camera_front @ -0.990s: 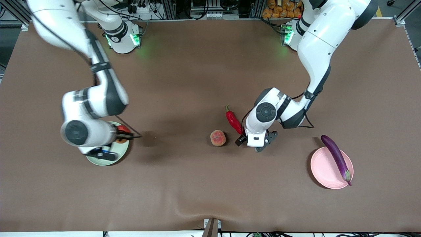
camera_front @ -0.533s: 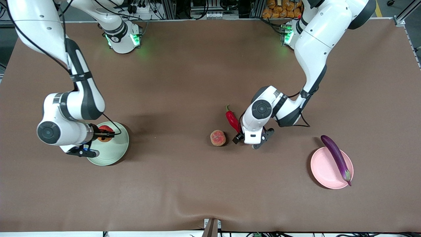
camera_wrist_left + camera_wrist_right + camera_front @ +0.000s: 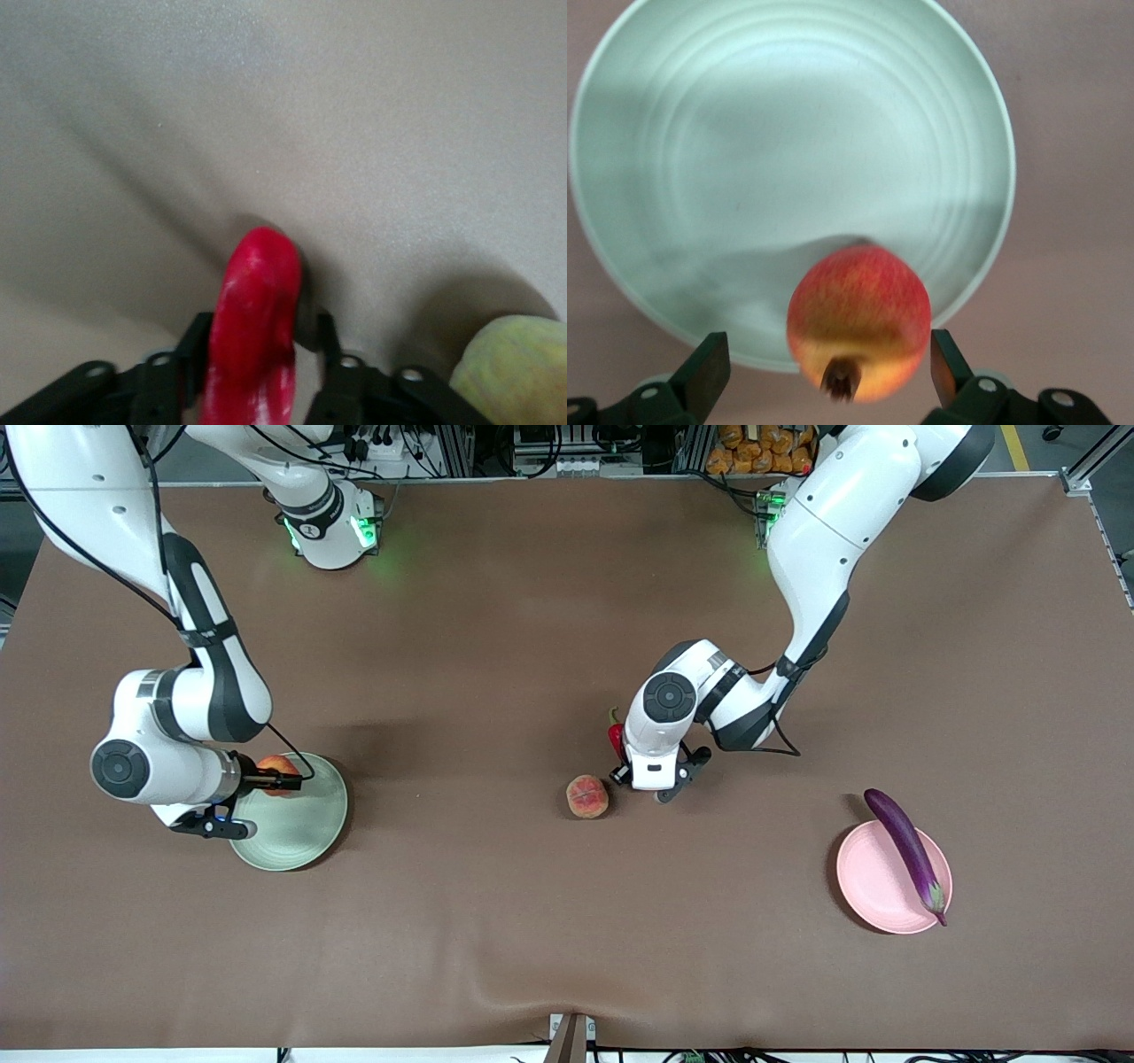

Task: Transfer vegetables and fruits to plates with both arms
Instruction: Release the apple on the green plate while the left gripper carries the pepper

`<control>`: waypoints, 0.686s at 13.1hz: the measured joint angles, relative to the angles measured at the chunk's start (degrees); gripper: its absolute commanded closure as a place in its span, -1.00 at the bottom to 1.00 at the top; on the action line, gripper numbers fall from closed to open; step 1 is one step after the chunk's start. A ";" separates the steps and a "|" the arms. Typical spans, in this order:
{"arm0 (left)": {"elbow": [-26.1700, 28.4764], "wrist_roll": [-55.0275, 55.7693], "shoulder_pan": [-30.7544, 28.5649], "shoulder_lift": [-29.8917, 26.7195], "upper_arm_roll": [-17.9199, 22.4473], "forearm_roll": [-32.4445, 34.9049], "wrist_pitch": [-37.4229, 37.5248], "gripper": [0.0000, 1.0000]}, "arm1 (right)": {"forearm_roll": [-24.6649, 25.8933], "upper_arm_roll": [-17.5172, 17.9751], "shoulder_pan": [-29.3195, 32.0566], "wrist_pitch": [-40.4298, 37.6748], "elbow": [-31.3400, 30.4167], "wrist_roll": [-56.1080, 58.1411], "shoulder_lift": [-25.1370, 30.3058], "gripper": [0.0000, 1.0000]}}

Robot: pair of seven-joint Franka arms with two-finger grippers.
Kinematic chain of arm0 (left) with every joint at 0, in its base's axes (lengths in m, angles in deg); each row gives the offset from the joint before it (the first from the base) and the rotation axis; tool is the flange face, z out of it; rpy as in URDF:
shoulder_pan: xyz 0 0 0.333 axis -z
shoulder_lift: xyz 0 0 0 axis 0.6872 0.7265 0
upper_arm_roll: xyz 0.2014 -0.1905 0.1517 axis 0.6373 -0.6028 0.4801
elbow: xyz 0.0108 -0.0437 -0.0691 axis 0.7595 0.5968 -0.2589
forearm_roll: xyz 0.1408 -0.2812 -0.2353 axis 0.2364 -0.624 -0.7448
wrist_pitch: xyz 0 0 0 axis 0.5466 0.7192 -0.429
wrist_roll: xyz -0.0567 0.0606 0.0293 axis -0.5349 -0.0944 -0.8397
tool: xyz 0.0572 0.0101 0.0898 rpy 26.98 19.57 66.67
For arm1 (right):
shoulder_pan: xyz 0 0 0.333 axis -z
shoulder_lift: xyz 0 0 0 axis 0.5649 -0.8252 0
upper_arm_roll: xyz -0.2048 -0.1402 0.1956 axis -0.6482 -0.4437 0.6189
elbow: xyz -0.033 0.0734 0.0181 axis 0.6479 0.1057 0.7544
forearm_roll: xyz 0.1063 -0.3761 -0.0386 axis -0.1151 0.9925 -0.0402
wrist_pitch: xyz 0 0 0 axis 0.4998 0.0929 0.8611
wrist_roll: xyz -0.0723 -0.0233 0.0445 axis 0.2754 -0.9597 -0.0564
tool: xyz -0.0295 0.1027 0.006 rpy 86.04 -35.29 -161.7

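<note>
My right gripper (image 3: 270, 779) is open over the pale green plate (image 3: 301, 833). The red-yellow fruit (image 3: 278, 765) sits between its spread fingers, at the plate's rim. The right wrist view shows the fruit (image 3: 859, 319), its dark crown toward the camera, over the plate's (image 3: 744, 159) edge. My left gripper (image 3: 640, 771) is down over the red chili (image 3: 615, 735), open, with a finger on each side of the chili (image 3: 257, 310). The peach (image 3: 587, 796) lies beside it, apart; it also shows in the left wrist view (image 3: 514, 376). The purple eggplant (image 3: 905, 853) lies across the pink plate (image 3: 873, 886).
The brown tablecloth lies smooth at the near edge (image 3: 496, 992). The pink plate is toward the left arm's end of the table and the green plate toward the right arm's end. Both arm bases stand along the edge farthest from the front camera.
My right gripper has carried the fruit across the green plate to its rim and opened. My left gripper has moved from beside the peach to over the chili.
</note>
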 measured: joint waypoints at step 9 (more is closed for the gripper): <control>-4.85 -16.89 -12.98 -5.85 1.81 5.31 2.79 1.00 | -10.37 1.22 -3.46 -16.05 12.57 -11.95 2.85 -1.00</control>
